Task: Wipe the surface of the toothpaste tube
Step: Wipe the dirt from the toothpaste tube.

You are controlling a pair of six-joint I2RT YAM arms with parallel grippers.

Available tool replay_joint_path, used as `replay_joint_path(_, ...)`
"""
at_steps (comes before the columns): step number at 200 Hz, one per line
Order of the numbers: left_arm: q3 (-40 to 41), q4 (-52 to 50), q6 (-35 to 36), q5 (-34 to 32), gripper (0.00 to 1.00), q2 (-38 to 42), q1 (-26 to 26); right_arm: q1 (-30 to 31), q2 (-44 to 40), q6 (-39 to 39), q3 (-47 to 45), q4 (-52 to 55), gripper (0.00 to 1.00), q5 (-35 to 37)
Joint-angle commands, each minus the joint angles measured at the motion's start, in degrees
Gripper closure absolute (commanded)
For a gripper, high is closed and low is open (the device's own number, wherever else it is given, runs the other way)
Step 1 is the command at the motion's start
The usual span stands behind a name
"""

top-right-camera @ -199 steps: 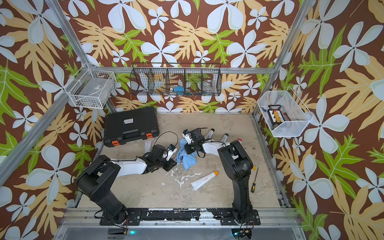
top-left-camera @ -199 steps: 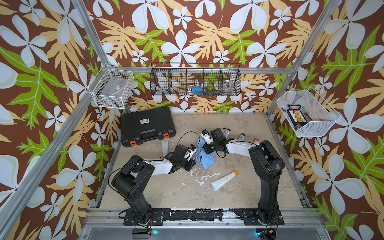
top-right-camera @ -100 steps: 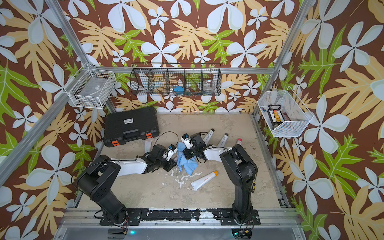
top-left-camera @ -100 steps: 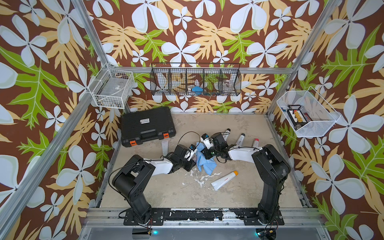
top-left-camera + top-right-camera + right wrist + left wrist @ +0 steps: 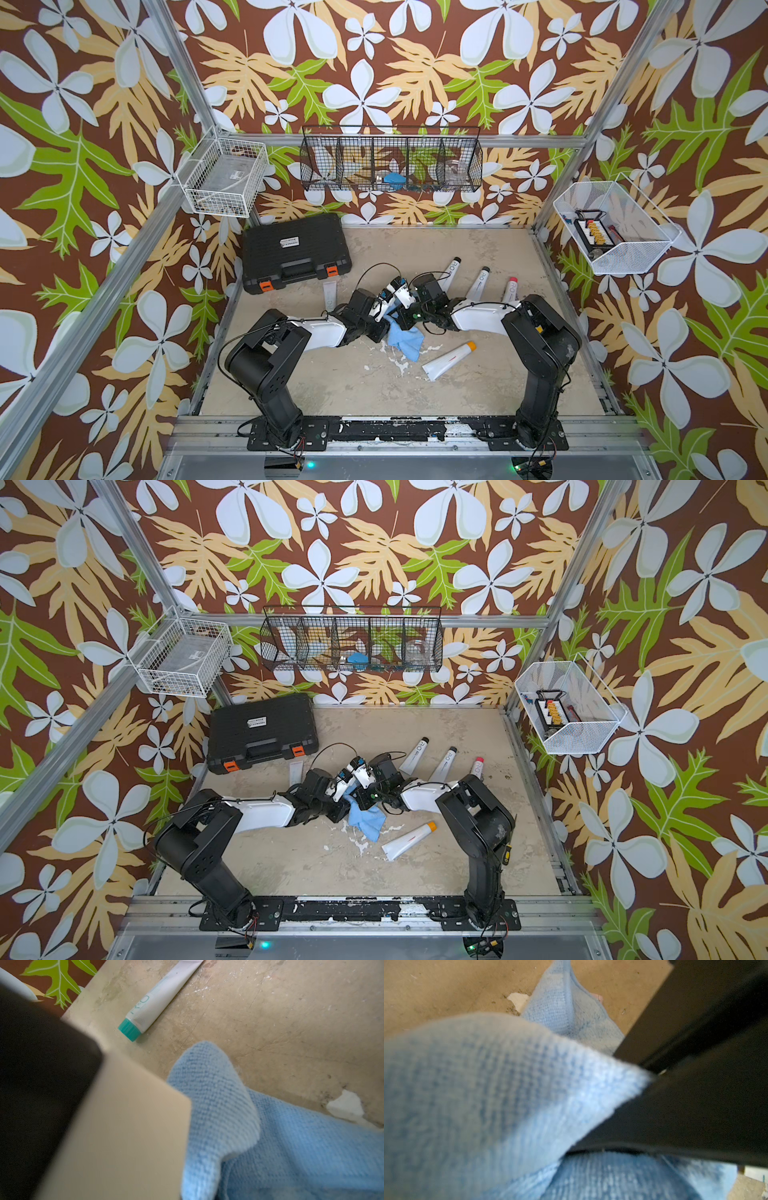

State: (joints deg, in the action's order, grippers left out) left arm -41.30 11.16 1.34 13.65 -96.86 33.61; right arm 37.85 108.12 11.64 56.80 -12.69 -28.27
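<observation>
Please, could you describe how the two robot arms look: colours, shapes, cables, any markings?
The left arm and the right arm are built alike: bulky black joint housings, and one smooth white forearm shell each. Thin black cables loop loosely around them. Small white-and-blue modules sit near the wrists. A tiny green light glows on the right wrist. No lettering is readable.
</observation>
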Motion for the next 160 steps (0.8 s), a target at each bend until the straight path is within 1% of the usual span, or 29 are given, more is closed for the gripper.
replay_joint_path(1, -0.3, -0.82, -0.29, 0.32, 0.73, -0.45, 0.14, 0.65, 0.83, 0.5, -0.43, 2.03, 1.0, -4.04)
replay_joint_path(43, -0.19, -0.78, -0.29, 0.41, 0.72, -0.35, 0.15, -0.11, 2.92, -1.62, 1.18, 6.46, 1.0, 1.48)
replay_joint_path(67, -0.19, -0.81, -0.2, 0.72, 0.72, -0.35, 0.14, -2.03, 2.54, -2.44, 0.43, 6.66, 1.0, 4.05)
replay_joint_path(89, -0.19, -0.79, -0.11, 0.76, 0.72, -0.22, 0.14, -4.37, 3.46, -4.28, 2.06, 8.37, 1.0, 6.3)
replay_joint_path(130, -0.19, -0.79, -0.11, 0.76, 0.72, -0.26, 0.15, -9.37, 5.26, -4.52, 5.54, 9.35, 1.0, 6.58)
replay_joint_path(160, -0.14, -0.79, -0.11, 0.86, 0.72, -0.17, 0.14, -10.16, 6.21, -5.04, 7.7, 10.3, 1.0, 7.04)
